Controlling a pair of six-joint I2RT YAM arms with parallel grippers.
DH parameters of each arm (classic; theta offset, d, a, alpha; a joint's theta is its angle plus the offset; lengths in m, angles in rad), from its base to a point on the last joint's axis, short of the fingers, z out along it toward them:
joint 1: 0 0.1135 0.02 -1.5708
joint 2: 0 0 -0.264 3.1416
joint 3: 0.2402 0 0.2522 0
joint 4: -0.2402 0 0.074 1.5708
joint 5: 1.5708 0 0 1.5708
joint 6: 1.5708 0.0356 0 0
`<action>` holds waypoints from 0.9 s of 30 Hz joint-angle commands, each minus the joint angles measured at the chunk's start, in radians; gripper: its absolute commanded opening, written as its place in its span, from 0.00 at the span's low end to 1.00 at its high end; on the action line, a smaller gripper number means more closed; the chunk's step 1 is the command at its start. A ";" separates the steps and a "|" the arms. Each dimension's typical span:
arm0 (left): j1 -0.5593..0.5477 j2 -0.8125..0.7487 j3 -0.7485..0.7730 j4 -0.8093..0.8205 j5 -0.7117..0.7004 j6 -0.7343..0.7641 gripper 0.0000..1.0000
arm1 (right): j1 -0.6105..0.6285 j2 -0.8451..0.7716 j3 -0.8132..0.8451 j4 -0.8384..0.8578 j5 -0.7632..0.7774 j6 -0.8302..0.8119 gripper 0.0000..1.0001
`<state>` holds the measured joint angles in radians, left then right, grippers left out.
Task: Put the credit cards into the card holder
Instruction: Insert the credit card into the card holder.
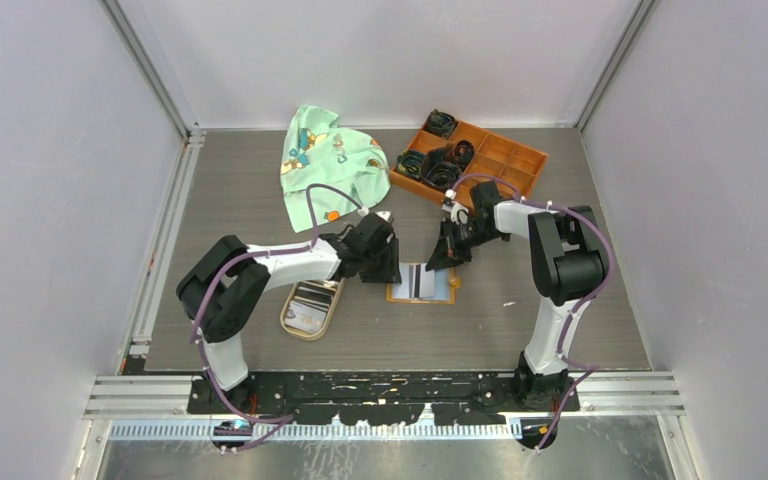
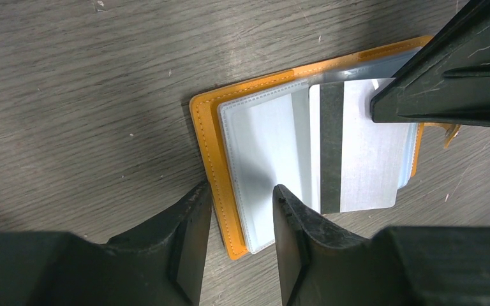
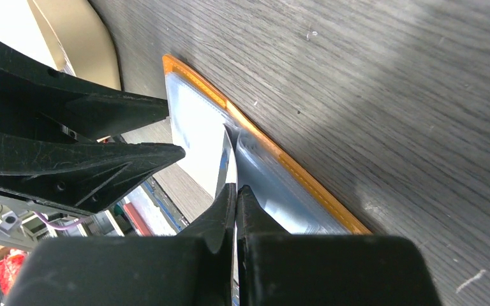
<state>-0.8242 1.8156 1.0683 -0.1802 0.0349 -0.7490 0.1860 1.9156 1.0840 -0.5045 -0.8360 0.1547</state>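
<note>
Insertion step, I'd say: right gripper [image 3: 236, 189] is pinched tight on a striped card [image 2: 363, 159] lying over the open holder [image 2: 207, 146] mid-table. Left gripper [image 2: 241, 191] sits half open astride the holder's edge, gripping nothing. Next: slide card into slot, keep holder pinned.

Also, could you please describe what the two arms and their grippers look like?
The left arm and right arm pair white tubular links with bulky black joint housings, and a purple cable loops loosely along each. The left gripper and right gripper are matte black, with two wedge-shaped, scuffed fingers tapering to narrow tips.
</note>
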 commanded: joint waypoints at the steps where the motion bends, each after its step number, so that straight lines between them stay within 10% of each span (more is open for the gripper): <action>1: 0.000 0.039 0.001 -0.023 0.001 0.017 0.41 | 0.012 -0.016 0.017 -0.035 0.074 -0.020 0.01; 27: -0.003 0.044 -0.005 0.005 0.043 -0.004 0.39 | 0.036 -0.008 -0.050 0.174 0.046 0.144 0.01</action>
<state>-0.8188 1.8175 1.0683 -0.1802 0.0483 -0.7509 0.2012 1.9156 1.0458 -0.4107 -0.8371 0.2787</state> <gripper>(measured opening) 0.386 0.039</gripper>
